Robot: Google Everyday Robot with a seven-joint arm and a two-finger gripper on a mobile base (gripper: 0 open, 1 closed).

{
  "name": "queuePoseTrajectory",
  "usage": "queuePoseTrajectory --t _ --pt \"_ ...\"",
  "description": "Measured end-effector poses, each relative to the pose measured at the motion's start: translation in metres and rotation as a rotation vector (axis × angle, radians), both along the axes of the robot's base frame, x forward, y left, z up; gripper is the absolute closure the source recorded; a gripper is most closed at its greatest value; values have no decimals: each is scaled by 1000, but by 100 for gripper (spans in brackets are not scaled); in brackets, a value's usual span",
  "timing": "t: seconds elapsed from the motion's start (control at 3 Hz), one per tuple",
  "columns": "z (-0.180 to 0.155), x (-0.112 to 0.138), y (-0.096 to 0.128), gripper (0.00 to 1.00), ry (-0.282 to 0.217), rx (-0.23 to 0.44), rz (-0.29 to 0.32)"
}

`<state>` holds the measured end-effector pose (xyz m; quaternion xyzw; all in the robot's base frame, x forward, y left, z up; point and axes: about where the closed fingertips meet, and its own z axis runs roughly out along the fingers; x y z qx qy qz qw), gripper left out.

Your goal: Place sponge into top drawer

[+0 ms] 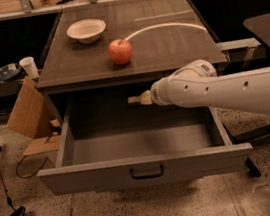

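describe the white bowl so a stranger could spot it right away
Start at the grey cabinet, whose top drawer stands open with the gripper reaching in near its back. On the cabinet's dark top, look to the far left corner: the bowl sits there. It is white, round and shallow, unlike the red apple nearer the front edge.
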<state>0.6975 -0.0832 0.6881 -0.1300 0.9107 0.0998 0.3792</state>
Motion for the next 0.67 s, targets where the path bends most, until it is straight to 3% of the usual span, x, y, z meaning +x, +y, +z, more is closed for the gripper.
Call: queuePoseTrajectory --t 0.67 --pt "-21 19 -12 100 37 34 -117"
